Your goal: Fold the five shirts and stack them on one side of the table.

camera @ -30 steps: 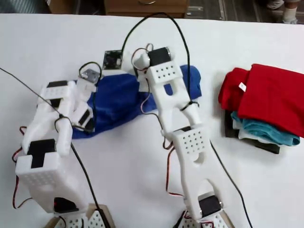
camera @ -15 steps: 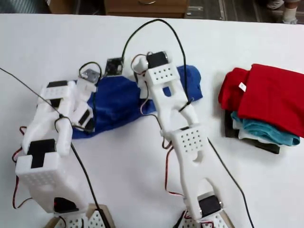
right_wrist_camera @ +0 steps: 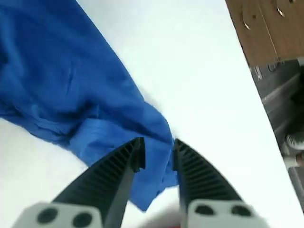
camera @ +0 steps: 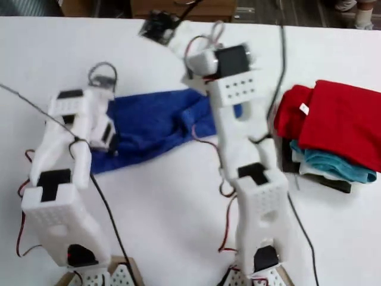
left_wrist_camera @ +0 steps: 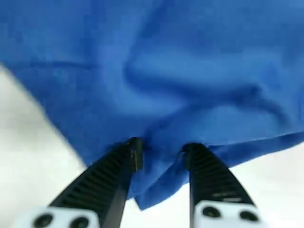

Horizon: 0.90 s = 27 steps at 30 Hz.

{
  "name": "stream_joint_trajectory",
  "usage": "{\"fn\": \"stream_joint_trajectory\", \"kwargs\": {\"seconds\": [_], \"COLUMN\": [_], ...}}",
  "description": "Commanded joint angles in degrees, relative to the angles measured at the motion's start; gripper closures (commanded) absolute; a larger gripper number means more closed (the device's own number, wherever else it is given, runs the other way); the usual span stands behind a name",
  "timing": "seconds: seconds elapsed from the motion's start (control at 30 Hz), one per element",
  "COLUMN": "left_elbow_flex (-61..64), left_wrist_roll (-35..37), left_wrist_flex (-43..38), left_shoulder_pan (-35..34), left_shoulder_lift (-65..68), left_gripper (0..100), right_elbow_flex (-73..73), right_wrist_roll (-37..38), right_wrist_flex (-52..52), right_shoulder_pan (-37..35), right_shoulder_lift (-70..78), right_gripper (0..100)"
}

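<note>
The shirt [camera: 152, 122] lies rumpled across the middle of the table [camera: 161, 208], running from 9 to 3 o'clock; the stack [camera: 339, 119] of folded ones, red on top, sits at 3 o'clock, near the shirt's end but apart from it.

Risks, as I judge them: the right claw [right_wrist_camera: 158, 147] has only a thin corner of cloth, so a brisk pull could let it slip out; if the two claws draw apart too hard, the bunch in the left claw [left_wrist_camera: 162, 149] may drag free instead; the cloth is creased, so any fold made now would likely set lumpy; the right arm [camera: 250, 149] stands just beside the stack, and a swing toward 3 o'clock could knock the red top askew.

Pose: the left arm [camera: 56, 173] rises from 7 o'clock and bends low, its claw down at the shirt's 9 o'clock end, pinching a bunch of cloth; the right arm stretches from 6 toward 12 o'clock, wrist raised over the shirt's 3 o'clock end, claw slightly open and empty above the cloth.
</note>
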Motion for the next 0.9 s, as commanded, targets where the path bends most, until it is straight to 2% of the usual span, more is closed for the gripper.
{"fn": "stream_joint_trajectory", "kwargs": {"seconds": [0.0, 0.07, 0.17, 0.33, 0.53, 0.67, 0.87], "left_elbow_flex": [-10.1, -12.1, -12.8, -12.3, -19.6, -29.6, -47.1], "left_wrist_roll": [5.0, 7.1, 6.9, -0.4, -3.8, -7.0, -9.0], "left_wrist_flex": [7.9, 8.9, 6.1, 4.5, 1.3, 6.1, 18.5], "left_shoulder_pan": [-1.7, -3.4, -5.3, -6.2, -6.2, -7.2, -7.2], "left_shoulder_lift": [-0.4, -0.3, -0.3, 1.3, 14.4, 23.1, 28.4], "left_gripper": [82, 82, 76, 74, 74, 74, 74], "right_elbow_flex": [8.6, 15.5, 24.9, 34.8, 38.6, 40.3, 42.5], "right_wrist_roll": [-0.6, -0.5, -0.5, -0.5, -0.5, -0.4, 1.4], "right_wrist_flex": [0.1, 0.1, 0.0, -0.1, -0.2, -0.2, -0.2], "right_shoulder_pan": [2.6, 3.1, 3.0, 2.2, 2.5, 3.4, 3.4], "right_shoulder_lift": [-11.2, -16.1, -23.3, -32.0, -37.6, -40.0, -40.4], "right_gripper": [85.1, 85.1, 85.1, 85.1, 85.1, 85.1, 85.1]}}
